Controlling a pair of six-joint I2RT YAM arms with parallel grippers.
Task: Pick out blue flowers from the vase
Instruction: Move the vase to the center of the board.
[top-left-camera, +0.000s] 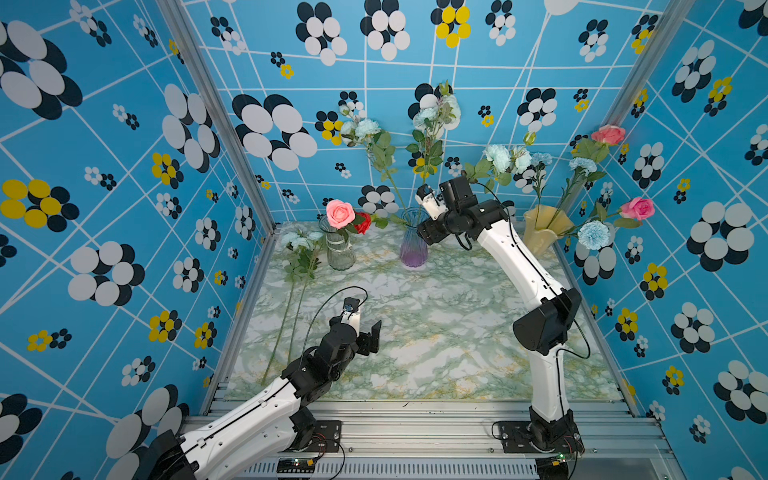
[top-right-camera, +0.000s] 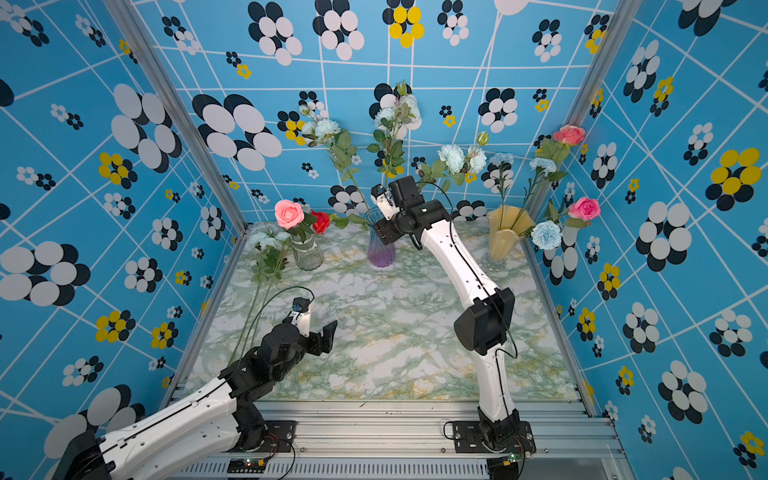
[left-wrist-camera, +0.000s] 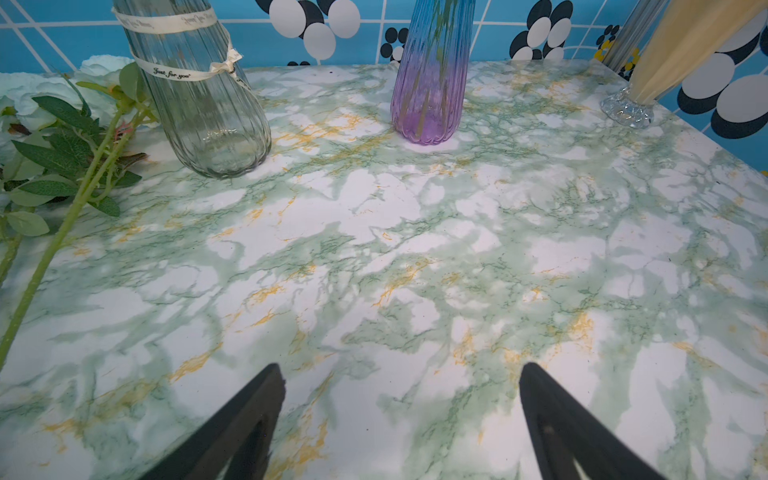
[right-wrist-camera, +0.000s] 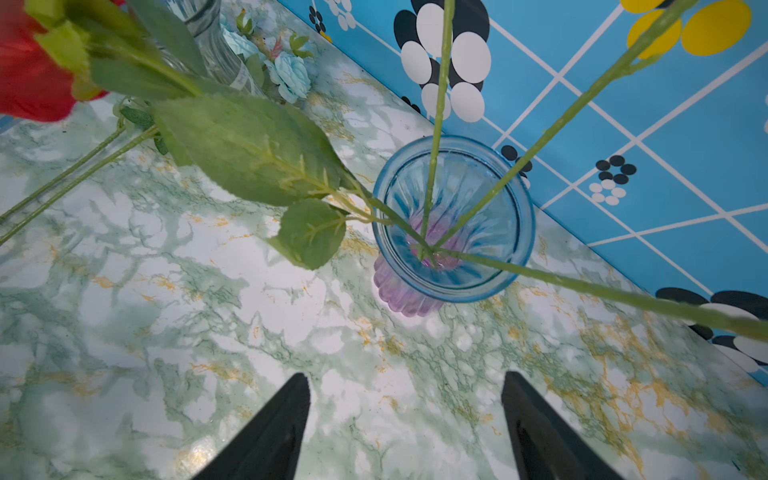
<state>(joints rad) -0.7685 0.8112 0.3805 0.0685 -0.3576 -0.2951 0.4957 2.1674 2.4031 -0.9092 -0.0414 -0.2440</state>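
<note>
Above the vase (right-wrist-camera: 401, 301) we hold our right gripper (right-wrist-camera: 406, 376) spread, empty; stems (right-wrist-camera: 437, 124) of the blue flowers (top-left-camera: 368, 128) rise steeply ahead.

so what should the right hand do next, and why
Probably ease the right hand toward the purple vase until the nearest blue flower stem sits between its fingers, then close. In the right wrist view the hand is open and empty over the table, short of the vase's mouth, with that stem leaning out toward it.
</note>
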